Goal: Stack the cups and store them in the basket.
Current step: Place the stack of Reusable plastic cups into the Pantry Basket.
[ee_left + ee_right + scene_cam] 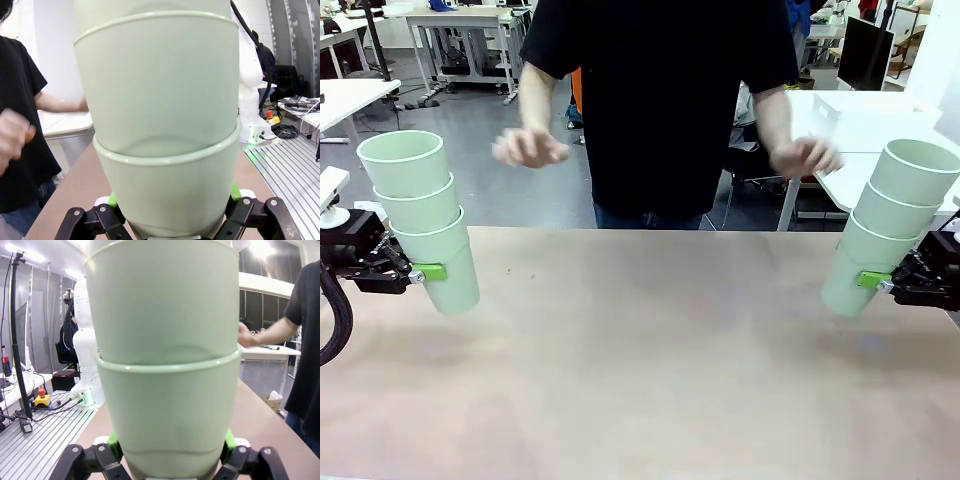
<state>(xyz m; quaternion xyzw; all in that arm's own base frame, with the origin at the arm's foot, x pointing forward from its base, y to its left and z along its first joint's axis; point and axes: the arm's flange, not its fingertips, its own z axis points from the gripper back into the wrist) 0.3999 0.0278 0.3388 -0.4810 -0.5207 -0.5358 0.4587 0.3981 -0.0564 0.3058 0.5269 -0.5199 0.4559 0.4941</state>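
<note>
The left hand [432, 272] pinches the bottom cup of the left stack [418, 215] (three cups nested). The right hand [868, 282] likewise pinches the right stack [892, 225], three nested and tilted, both over the counter [650, 350]. Merging them, I judge, needs one mouth levelled and the other stack lowered straight in.

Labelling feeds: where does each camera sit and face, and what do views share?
Front: fixed between the arms, facing the person across the table; left tool clamps the left stack of pale mint-green plastic tumblers, right tool the right stack.
Left wrist: on that wrist, looking along its fingers at the left stack; person at picture left.
Right wrist: likewise, right stack; person at picture right.
Shared with front: stacks, person.
</note>
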